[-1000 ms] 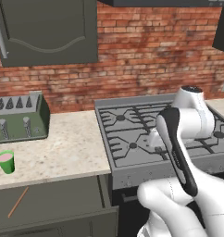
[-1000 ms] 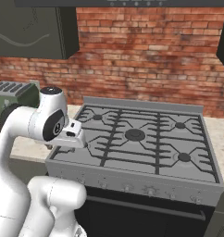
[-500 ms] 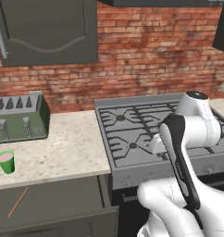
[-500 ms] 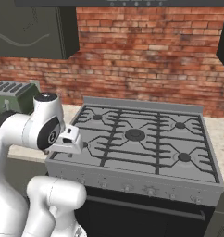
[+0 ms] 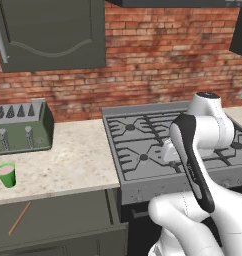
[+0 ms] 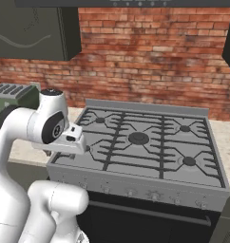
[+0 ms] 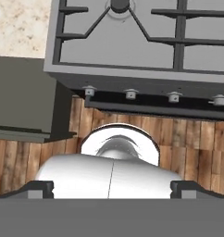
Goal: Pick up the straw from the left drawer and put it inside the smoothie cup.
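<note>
From the left base view, the straw [image 5: 19, 218] lay aslant in the open left drawer [image 5: 58, 220], and the smoothie cup [image 5: 6, 175] stood on the counter [image 5: 73, 162] near the toaster [image 5: 20, 127]. In the hand view, the gripper [image 7: 112, 189] stood wide open and empty above the stove [image 7: 141, 41] front.

The hand camera is looking straight down on the front edge of the gas stove [image 7: 132, 51], its black grates [image 7: 178, 28] and four control knobs [image 7: 130, 94] showing. Beige speckled countertop [image 7: 19, 25] is sitting at upper left, the open drawer [image 7: 26, 99] is lying below it, and wood plank flooring [image 7: 197, 143] is running underneath.
</note>
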